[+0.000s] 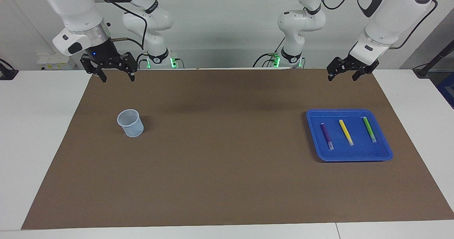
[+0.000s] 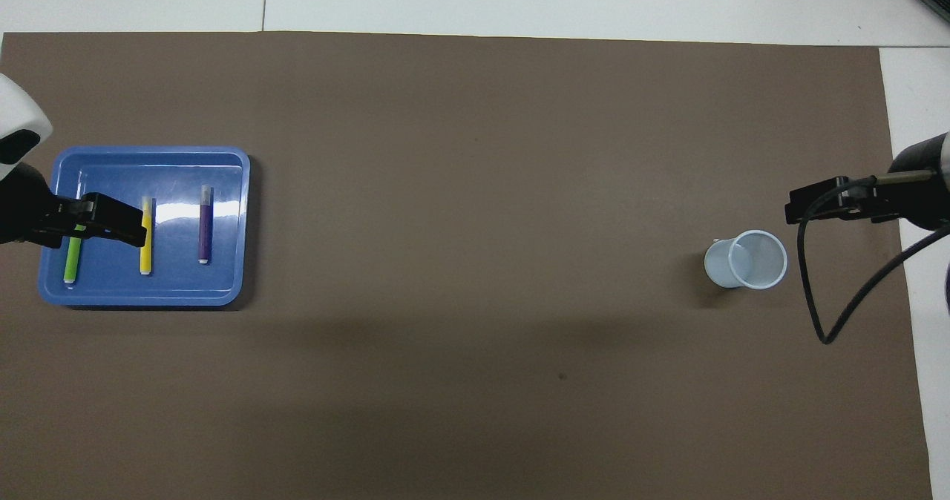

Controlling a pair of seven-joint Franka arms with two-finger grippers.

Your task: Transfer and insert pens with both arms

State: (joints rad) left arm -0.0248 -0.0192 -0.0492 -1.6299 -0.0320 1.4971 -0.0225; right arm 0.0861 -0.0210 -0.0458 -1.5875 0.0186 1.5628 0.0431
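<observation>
Brown matting covers the white table, and on it, toward the left arm's end, sits a blue tray holding all three pens side by side: purple pen, yellow pen, green pen. Well apart from the tray, toward the right arm's end, stands an empty pale cup. Nothing is inserted yet; every transfer remains. Left gripper hangs spread above the mat's robot-side edge near the tray, empty; right gripper likewise spread and empty, well away from the tray.
</observation>
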